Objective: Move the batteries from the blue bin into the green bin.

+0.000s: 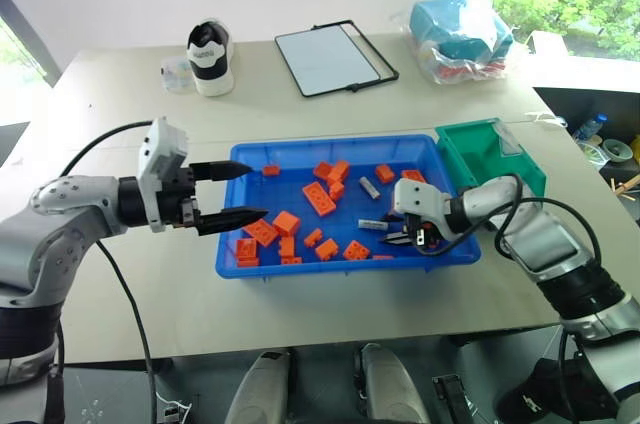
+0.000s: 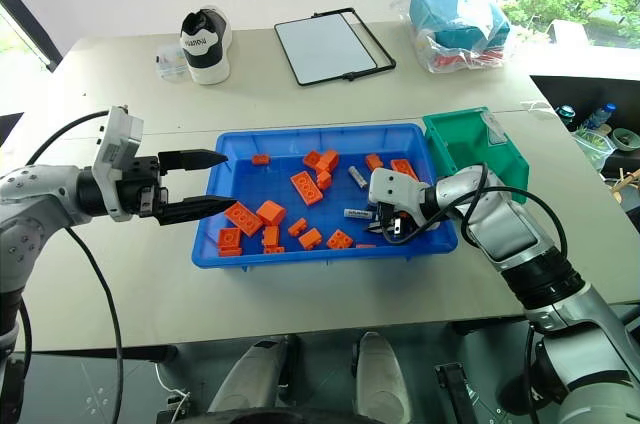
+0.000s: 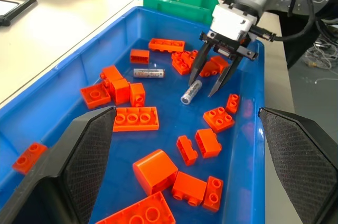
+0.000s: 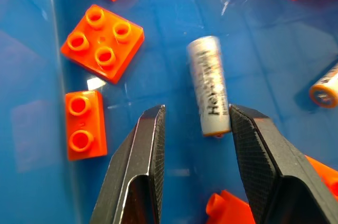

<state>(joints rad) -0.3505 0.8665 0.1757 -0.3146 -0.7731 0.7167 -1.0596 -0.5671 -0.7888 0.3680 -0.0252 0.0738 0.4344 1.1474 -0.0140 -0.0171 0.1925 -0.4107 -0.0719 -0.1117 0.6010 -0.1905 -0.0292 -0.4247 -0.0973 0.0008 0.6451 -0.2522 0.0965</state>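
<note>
A battery (image 4: 209,85) lies flat on the floor of the blue bin (image 1: 300,152), at the end nearest the green bin (image 1: 478,149). Its long axis runs away from the right gripper (image 3: 207,79), whose parted, empty fingers straddle its near end. The left gripper (image 1: 236,192), also open, hovers at the bin's far end.

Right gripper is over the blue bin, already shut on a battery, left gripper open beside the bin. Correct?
Not quite. The right gripper is over the blue bin, but its jaws stand open astride a battery lying on the bin floor, not shut on it; the right wrist view shows this. The left gripper is open at the bin's edge, as you say.
</note>
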